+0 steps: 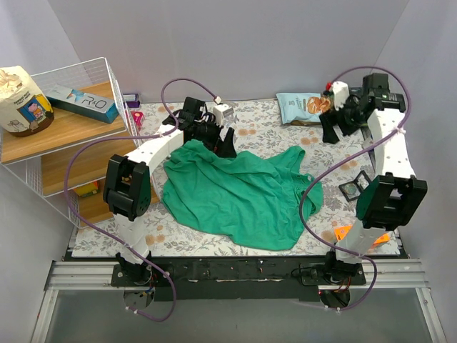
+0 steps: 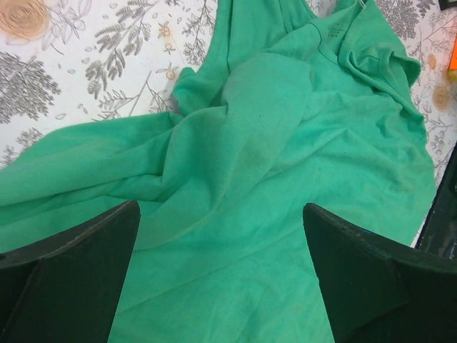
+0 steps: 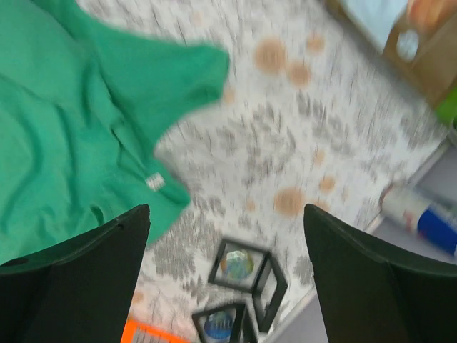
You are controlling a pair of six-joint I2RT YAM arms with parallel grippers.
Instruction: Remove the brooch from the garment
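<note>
Wire shelving (image 1: 107, 71) with wooden boards fills the upper left of the overhead view. It carries a printed paper tub (image 1: 21, 100) and a teal box (image 1: 82, 102).

Just right of it, the left arm reaches to the upper centre-left of the frame. The left pincer (image 2: 220, 214) sits over the top-left edge of the garment (image 1: 235, 193). In its wrist view the two dark fingers (image 2: 86, 271) stand wide apart with nothing between them, and only wrinkled green cloth lies below.

The garment is an emerald shirt spread crumpled across the middle of the table (image 1: 257, 128). It lies on the floral mat, with its neckline toward the right of the heap. The brooch I cannot pick out in any view; it is too small to tell against the folds.

Further right, a pale blue snack bag (image 1: 300, 107) lies at the upper centre-right. The right arm bends in beside it from the right edge.

The right pincer (image 3: 227, 214) is likewise spread fully and holds nothing. Its blurred wrist view looks down on bare mat. The shirt's edge and a white neck label (image 3: 152, 182) are at the left of that frame. Two small black cube frames (image 3: 243, 268) are at the lower middle, and an orange scrap (image 1: 343, 232) shows at the lower right of the overhead view.
</note>
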